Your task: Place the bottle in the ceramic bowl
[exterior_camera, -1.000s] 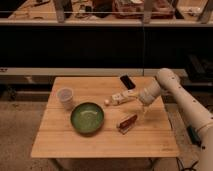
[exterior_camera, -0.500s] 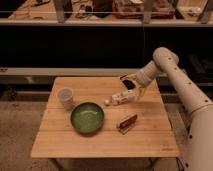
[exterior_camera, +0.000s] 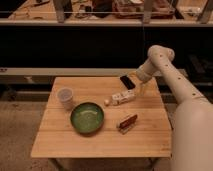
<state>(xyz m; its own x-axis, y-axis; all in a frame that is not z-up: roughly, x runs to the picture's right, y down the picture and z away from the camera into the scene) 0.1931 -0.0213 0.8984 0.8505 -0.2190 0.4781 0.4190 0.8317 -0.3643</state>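
Plainly, the slim white bottle (exterior_camera: 123,97) lies flat, hand (exterior_camera: 143,87) near it.

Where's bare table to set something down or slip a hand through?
Free: the table strip in front of the bowl, and the back edge between cup and phone. Crowded: right-centre, where bottle, brown block and the gripper, just right of the phone, cluster.

The gripper (exterior_camera: 142,88) is held over the counter (exterior_camera: 100,145). The bottle (exterior_camera: 123,97) is laid flat just beside it, with the ceramic bowl (exterior_camera: 87,118) set farther off, past the bottle.
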